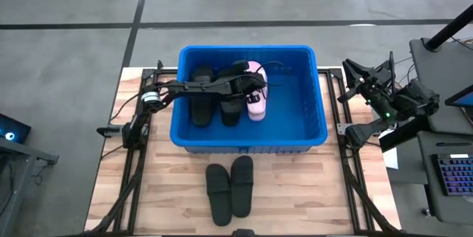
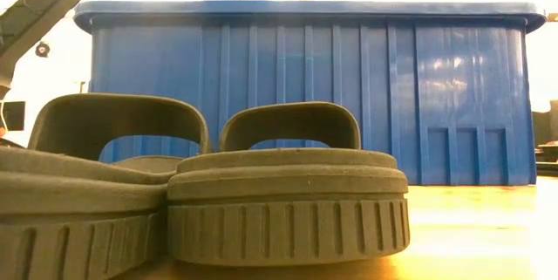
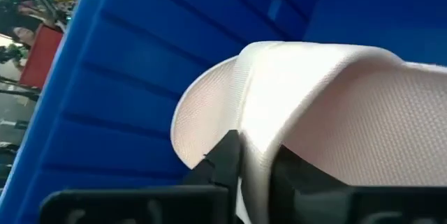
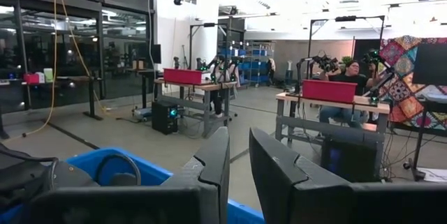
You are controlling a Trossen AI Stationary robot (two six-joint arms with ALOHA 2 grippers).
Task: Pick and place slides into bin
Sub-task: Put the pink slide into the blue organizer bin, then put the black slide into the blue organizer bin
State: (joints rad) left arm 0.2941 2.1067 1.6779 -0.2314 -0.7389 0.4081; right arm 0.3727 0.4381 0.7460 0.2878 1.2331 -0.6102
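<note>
The blue bin (image 1: 310,130) stands mid-table, and the low view shows its near wall (image 2: 349,88). Inside it lie two black slides (image 1: 201,97) (image 1: 230,108) and a pale pink slide (image 1: 256,105). My left gripper (image 1: 255,83) reaches into the bin from the left and is shut on the pink slide (image 3: 335,98). Two more black slides (image 1: 218,193) (image 1: 242,184) lie side by side on the table in front of the bin, filling the near part of the low view (image 2: 288,201). My right gripper (image 1: 353,82) waits, shut, raised at the table's right edge. My left gripper pinches a thin edge of the pink slide (image 3: 255,161) between its two fingers (image 3: 227,158). Whether that edge is strap or sole I cannot tell. The fingers come from the table's left, slanting down into the bin. The arm hides whether the slide rests on the bin's floor.
Bare wooden tabletop (image 1: 310,193) lies right of the two front slides. The right half of the bin's floor (image 1: 295,104) is bare blue. Beyond the table, the right wrist view shows a workshop with benches and a seated person (image 4: 353,74).
</note>
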